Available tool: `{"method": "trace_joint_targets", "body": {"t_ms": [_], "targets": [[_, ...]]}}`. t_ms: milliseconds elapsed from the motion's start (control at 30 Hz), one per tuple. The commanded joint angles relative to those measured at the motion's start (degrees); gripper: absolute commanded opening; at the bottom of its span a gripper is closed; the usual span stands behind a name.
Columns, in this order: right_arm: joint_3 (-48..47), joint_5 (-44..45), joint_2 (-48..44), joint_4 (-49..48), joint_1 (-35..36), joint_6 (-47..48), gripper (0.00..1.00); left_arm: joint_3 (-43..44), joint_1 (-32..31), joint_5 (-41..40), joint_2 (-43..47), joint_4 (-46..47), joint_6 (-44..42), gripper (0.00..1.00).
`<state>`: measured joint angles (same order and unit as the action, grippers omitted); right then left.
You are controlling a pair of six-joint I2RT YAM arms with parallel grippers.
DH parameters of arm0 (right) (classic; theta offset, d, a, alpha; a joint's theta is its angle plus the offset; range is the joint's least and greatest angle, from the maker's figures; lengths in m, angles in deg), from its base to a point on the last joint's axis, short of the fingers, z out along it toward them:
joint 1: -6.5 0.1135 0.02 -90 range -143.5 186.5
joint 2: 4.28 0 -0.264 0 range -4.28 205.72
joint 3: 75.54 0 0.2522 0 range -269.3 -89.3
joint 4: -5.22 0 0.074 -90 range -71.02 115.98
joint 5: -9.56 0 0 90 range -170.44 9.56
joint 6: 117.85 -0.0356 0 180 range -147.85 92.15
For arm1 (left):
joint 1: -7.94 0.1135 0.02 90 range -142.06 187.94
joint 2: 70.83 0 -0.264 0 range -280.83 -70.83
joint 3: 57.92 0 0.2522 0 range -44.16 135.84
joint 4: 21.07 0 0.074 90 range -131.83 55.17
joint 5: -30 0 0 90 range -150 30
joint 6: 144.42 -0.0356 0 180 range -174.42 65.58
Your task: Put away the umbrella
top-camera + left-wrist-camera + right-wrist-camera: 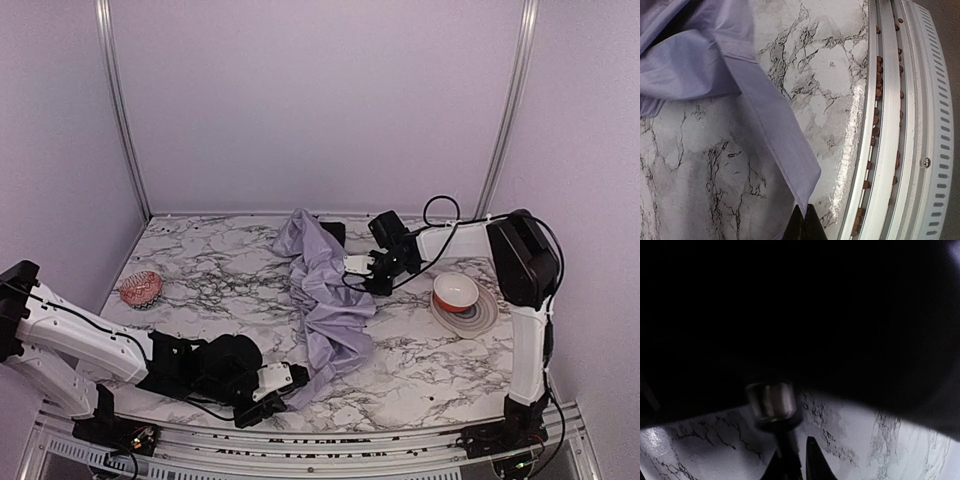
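The umbrella (325,295) lies collapsed on the marble table, its pale lavender fabric running from the back middle toward the near edge. My left gripper (287,381) is shut on a narrow strip of the fabric at its near end. In the left wrist view the strip (775,125) runs down into the closed fingertips of that gripper (805,214). My right gripper (362,268) is at the umbrella's right side, near its middle. In the right wrist view the black inner side (805,305) fills the top. A metallic collar (771,400) and the black shaft (786,442) sit between the fingers of that gripper (799,452).
An orange-and-white bowl (455,291) sits on a plate (484,318) at the right. A pink mesh object (140,290) lies at the left. The metal rail (890,125) of the table's near edge is right by my left gripper.
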<state>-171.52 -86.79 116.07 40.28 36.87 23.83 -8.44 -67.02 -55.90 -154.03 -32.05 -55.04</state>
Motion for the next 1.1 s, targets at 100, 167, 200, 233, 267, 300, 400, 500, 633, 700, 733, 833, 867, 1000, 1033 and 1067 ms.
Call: {"method": "trace_joint_targets", "body": {"t_ms": [100,167,200,233,267,300,400,500,633,700,733,833,867,1000,1033,1067], "targets": [[1.99,-14.91,-8.81,0.44,-3.80,0.39,0.00,-4.21,-0.41,-5.90,5.78,2.67,-2.21,0.00],[2.19,-20.43,-11.95,1.21,-5.10,0.24,0.00,-5.73,-0.32,-9.50,7.90,5.37,-3.79,0.00],[2.55,-21.63,-13.51,1.50,-5.43,0.30,0.00,-6.32,-0.24,-10.98,8.94,6.15,-4.65,0.00],[2.75,-22.42,-14.78,2.04,-5.63,0.48,0.00,-6.64,-0.08,-12.44,10.04,6.39,-5.32,0.00],[2.87,-23.02,-16.15,3.00,-5.84,0.64,0.00,-6.85,0.17,-13.39,11.05,6.21,-5.77,0.00],[2.95,-24.03,-17.65,4.05,-6.27,0.62,0.00,-6.92,0.43,-14.11,12.22,5.92,-6.20,0.00],[4.79,-28.67,-22.82,5.22,-8.77,0.12,0.00,-8.06,1.22,-15.36,17.38,5.57,-7.14,0.00],[7.01,-29.86,-27.77,4.60,-10.50,-0.82,0.00,-9.71,2.09,-15.93,21.96,5.48,-8.96,0.00],[7.18,-32.84,-33.90,7.94,-10.71,-0.14,0.00,-11.55,4.92,-18.42,24.46,5.58,-12.68,0.00],[6.43,-35.26,-36.84,10.14,-10.64,-0.10,0.00,-11.77,7.74,-20.93,23.25,7.29,-14.88,0.00],[6.12,-37.00,-38.35,11.13,-10.60,-0.22,0.00,-11.44,9.83,-21.24,21.83,8.48,-15.83,0.00],[7.72,-40.17,-43.71,12.23,-9.12,-0.17,0.00,-7.32,14.14,-20.60,15.18,9.69,-18.58,0.00],[8.86,-38.81,-45.93,11.77,-7.81,-0.22,0.00,-5.26,14.78,-21.17,12.61,9.71,-19.72,0.00],[11.72,-34.79,-52.58,13.28,-1.74,0.95,0.00,0.70,18.22,-18.93,4.04,12.99,-24.80,0.00],[11.74,-34.71,-53.55,13.98,-0.86,0.96,0.00,1.56,19.61,-17.73,2.73,14.92,-25.73,0.00],[11.73,-34.55,-54.26,14.94,-0.07,1.01,0.00,2.22,21.04,-16.61,1.51,16.92,-26.63,0.00]]}}
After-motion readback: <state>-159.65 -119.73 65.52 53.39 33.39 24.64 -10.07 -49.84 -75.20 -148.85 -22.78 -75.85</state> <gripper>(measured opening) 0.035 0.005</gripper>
